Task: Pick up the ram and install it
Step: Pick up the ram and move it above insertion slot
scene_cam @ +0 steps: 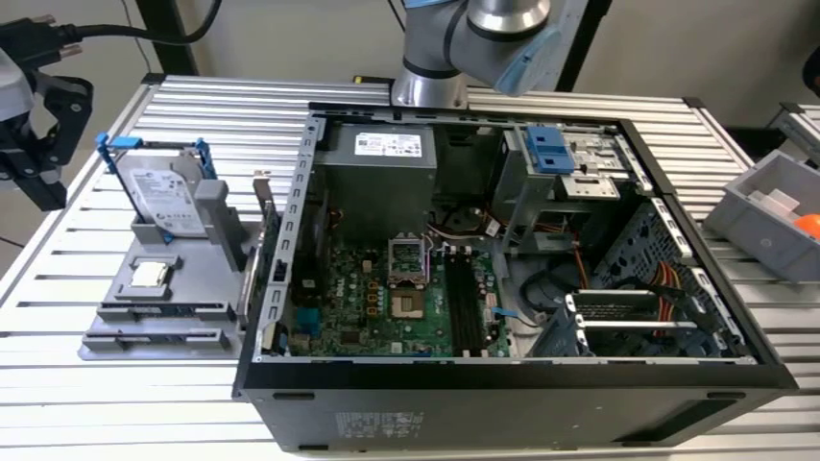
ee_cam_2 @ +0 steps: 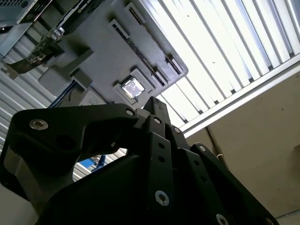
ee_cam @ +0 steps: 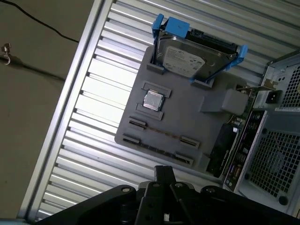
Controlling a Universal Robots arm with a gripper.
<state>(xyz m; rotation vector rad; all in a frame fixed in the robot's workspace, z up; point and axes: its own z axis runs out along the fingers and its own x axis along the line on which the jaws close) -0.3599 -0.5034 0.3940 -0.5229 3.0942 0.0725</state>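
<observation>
End effector [ee_cam: 164, 171]: my fingertips are pressed together with nothing between them; it is clenched on air. In the exterior view it hangs at the exterior view's left, over the edge of the counter [scene_cam: 205, 96].
Ram [ee_cam: 159, 134]: a thin stick standing on edge in a slot of the grey tray [ee_cam: 187, 115], between two small clips. I am not touching it.
Ram versus end effector: in the first wrist view my fingertips sit above the tray's near edge, close to the ram's row but apart from it.
Tray: lies flat on the slatted counter, just beside the open computer case [scene_cam: 513, 384], on the exterior view's left of it.
Hard drive [ee_cam: 194, 54]: silver, in a blue-handled frame, propped tilted at the tray's far end from the ram.
Processor chip [ee_cam: 153, 100]: small, square and silver, seated in a recess of the tray between the hard drive and the ram.
Motherboard [scene_cam: 365, 312]: green, lying at the bottom of the open case.
Memory slots [scene_cam: 464, 307]: long black slots on the motherboard, just beside the processor socket [scene_cam: 407, 274].
Grey bin [scene_cam: 762, 206]: on the counter at the exterior view's right, well apart from the tray.
</observation>
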